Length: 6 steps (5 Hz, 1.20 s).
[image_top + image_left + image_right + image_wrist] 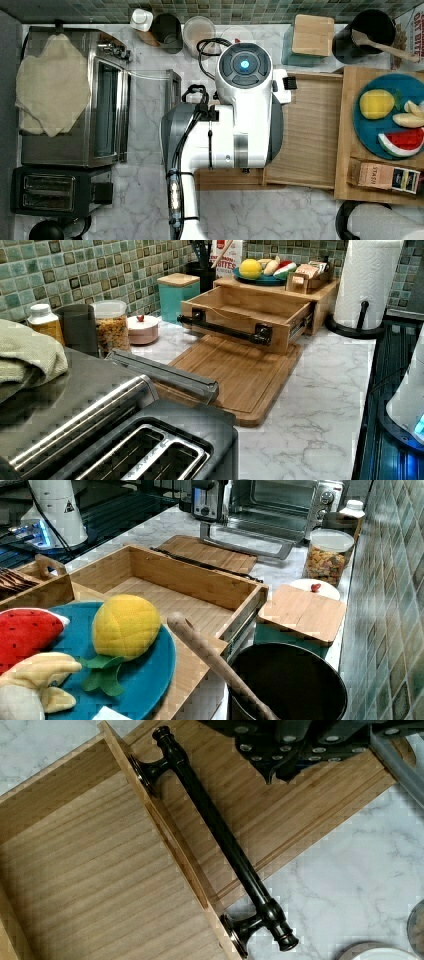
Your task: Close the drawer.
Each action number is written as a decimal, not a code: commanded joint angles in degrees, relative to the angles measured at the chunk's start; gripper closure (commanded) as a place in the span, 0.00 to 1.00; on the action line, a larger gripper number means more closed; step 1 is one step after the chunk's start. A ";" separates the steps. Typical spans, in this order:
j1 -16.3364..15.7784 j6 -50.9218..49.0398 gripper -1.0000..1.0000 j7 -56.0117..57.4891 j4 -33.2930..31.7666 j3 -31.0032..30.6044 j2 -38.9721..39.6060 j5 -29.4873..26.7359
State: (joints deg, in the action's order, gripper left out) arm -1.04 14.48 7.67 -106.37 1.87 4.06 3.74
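Note:
The light-wood drawer (240, 305) stands pulled out from under the wooden shelf (320, 290), and its flat bottom (90, 885) is bare. Its long black bar handle (220, 837) sits on two posts along the front wall, above the bamboo cutting board (235, 375). In the right view the drawer (165, 597) lies open with the handle (205, 563) behind its front wall. The gripper (295, 755) is a dark body hanging above the cutting board, well above the handle and not touching it. In the top view the white arm (245, 110) covers the drawer's front.
A toaster oven (75, 100) with its door (165, 372) down and a toaster (55, 192) stand at the top view's left. Jars (112, 327), a teal canister (177, 292) and a black utensil pot (287, 685) line the tiled wall. A blue plate (367, 140) of toy fruit rests on the shelf.

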 commanded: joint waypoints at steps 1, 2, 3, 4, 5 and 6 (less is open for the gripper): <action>0.06 0.00 1.00 0.01 -0.46 0.08 0.00 0.23; 1.54 2.69 1.00 1.78 -4.12 -3.07 -1.31 -0.63; -0.23 8.23 1.00 9.63 -9.33 -2.43 -3.50 -2.80; -2.24 10.89 1.00 10.99 -12.03 -3.84 -3.96 0.69; -1.88 13.46 1.00 15.07 -15.48 -4.17 -3.88 0.07; -1.40 16.43 1.00 16.11 -18.08 -4.71 -2.65 0.70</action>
State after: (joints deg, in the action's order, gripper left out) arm -1.92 28.90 19.81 -120.19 -1.56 4.21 4.34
